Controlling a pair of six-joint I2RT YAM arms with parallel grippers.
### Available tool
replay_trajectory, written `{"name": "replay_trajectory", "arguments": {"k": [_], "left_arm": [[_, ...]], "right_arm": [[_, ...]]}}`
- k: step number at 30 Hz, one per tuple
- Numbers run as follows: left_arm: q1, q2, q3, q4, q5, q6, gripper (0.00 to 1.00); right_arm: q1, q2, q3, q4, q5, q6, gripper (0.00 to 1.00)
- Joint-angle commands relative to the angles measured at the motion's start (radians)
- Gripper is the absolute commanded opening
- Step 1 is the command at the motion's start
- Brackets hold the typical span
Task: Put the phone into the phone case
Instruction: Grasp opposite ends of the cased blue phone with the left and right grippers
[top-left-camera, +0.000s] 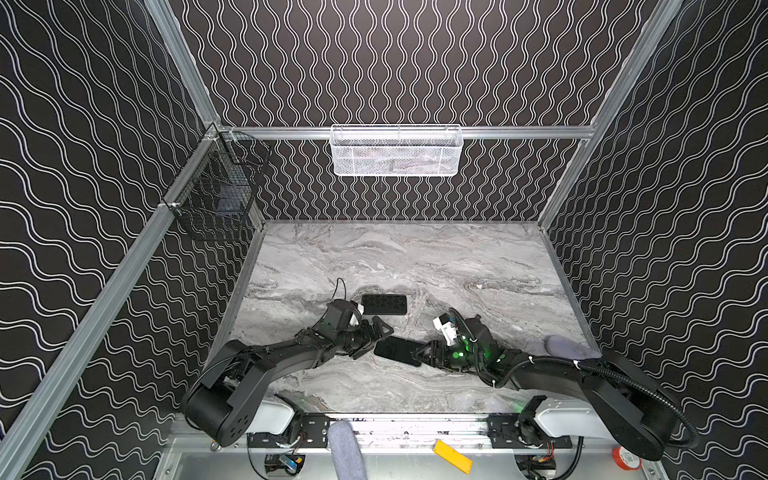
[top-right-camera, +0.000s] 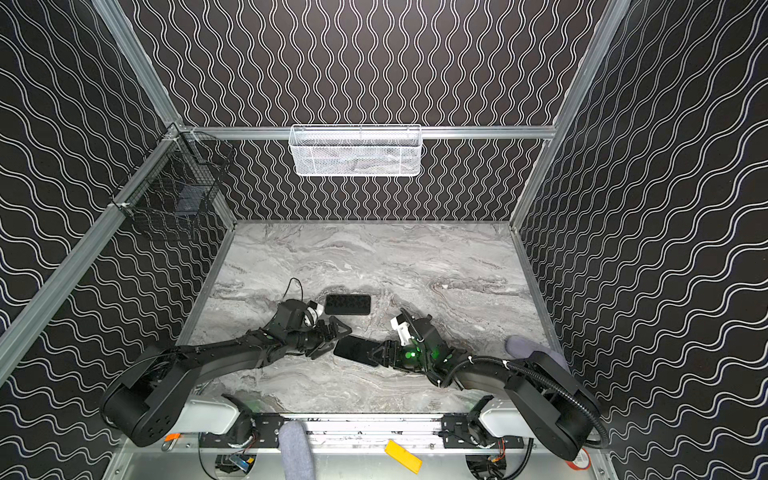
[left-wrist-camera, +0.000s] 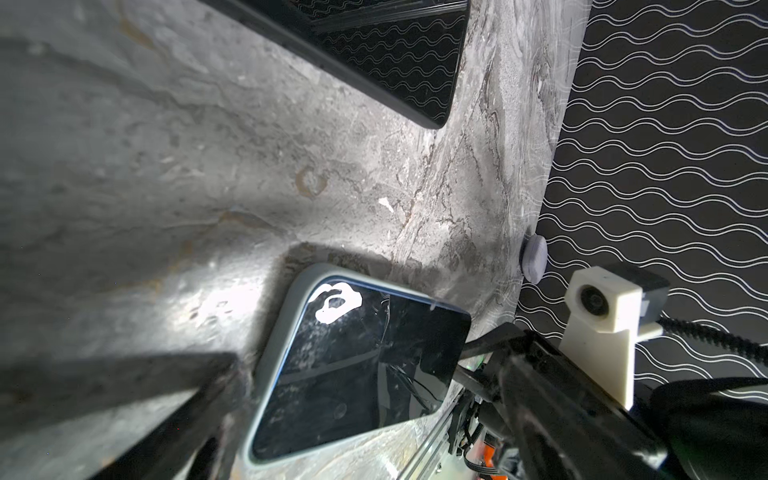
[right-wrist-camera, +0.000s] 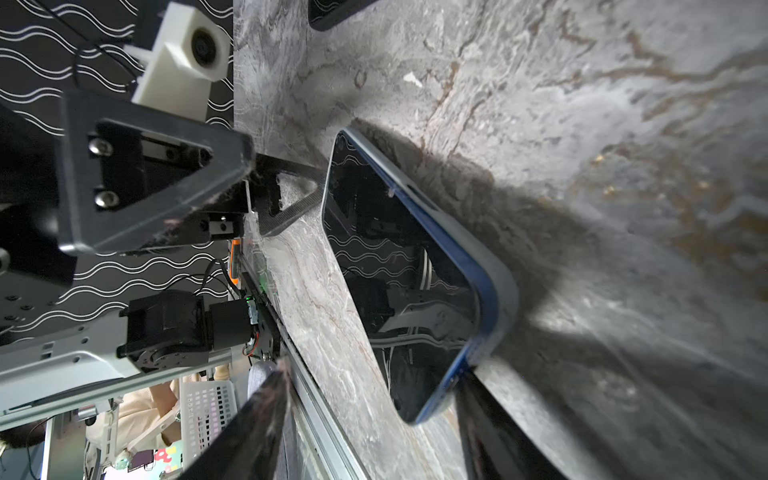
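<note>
The phone (top-left-camera: 395, 350) (top-right-camera: 355, 350), dark-screened with a blue edge, lies at an angle on the marble table between both grippers. A grey phone case (left-wrist-camera: 282, 324) (right-wrist-camera: 505, 303) rims its far end, while the blue edge (right-wrist-camera: 440, 399) shows bare near the right gripper. My left gripper (top-left-camera: 374, 338) is wide open at the phone's left end. One of its fingers (left-wrist-camera: 158, 399) is beside the case rim. My right gripper (right-wrist-camera: 374, 374) (top-left-camera: 419, 353) is open across the phone's other end. One of its fingers (right-wrist-camera: 490, 415) is against the blue edge and the other (right-wrist-camera: 257, 419) is well apart.
A glossy black slab (top-left-camera: 384, 304) (left-wrist-camera: 395, 54) lies flat just behind the left gripper. A white mesh basket (top-left-camera: 397, 151) hangs on the back wall and a black wire basket (top-left-camera: 216, 191) on the left wall. A grey pad (top-left-camera: 569, 347) sits at the table's right edge.
</note>
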Motion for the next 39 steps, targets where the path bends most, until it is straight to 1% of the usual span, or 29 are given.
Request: {"name": "replay_trajectory", "arguments": {"k": [1, 4, 9, 15, 17, 21, 25, 31, 34, 39], "left_arm": [[-0.007, -0.001, -0.005, -0.059, 0.024, -0.020, 0.99], [-0.006, -0.020, -0.004, -0.088, 0.004, -0.026, 0.99], [-0.008, -0.072, 0.003, -0.139, -0.040, -0.029, 0.99], [-0.009, -0.070, 0.017, -0.135, -0.043, -0.037, 0.99], [-0.010, -0.064, 0.015, -0.115, -0.040, -0.042, 0.99], [-0.015, -0.036, 0.014, -0.062, -0.026, -0.049, 0.99], [-0.029, 0.000, 0.023, -0.037, -0.021, -0.055, 0.99], [-0.053, 0.045, 0.043, -0.015, -0.019, -0.054, 0.99], [-0.063, 0.064, 0.047, -0.012, -0.012, -0.055, 0.99], [-0.069, 0.049, 0.025, -0.020, -0.022, -0.057, 0.99]], "right_arm": [[-0.001, -0.003, 0.011, 0.048, 0.017, 0.010, 0.66], [-0.012, 0.007, 0.047, -0.100, 0.074, -0.017, 0.66], [-0.019, -0.009, 0.070, -0.236, 0.137, -0.012, 0.68], [-0.023, 0.020, 0.078, -0.297, 0.102, 0.014, 0.72], [-0.024, 0.046, 0.070, -0.249, 0.062, 0.029, 0.75], [-0.028, 0.155, 0.067, -0.121, -0.020, 0.048, 0.81], [-0.041, 0.234, 0.037, 0.024, -0.084, 0.084, 0.83], [-0.058, 0.193, 0.003, 0.134, -0.098, 0.081, 0.84], [-0.081, 0.160, -0.021, 0.230, -0.105, 0.091, 0.84], [-0.122, 0.099, -0.070, 0.355, -0.066, 0.122, 0.84]]}}
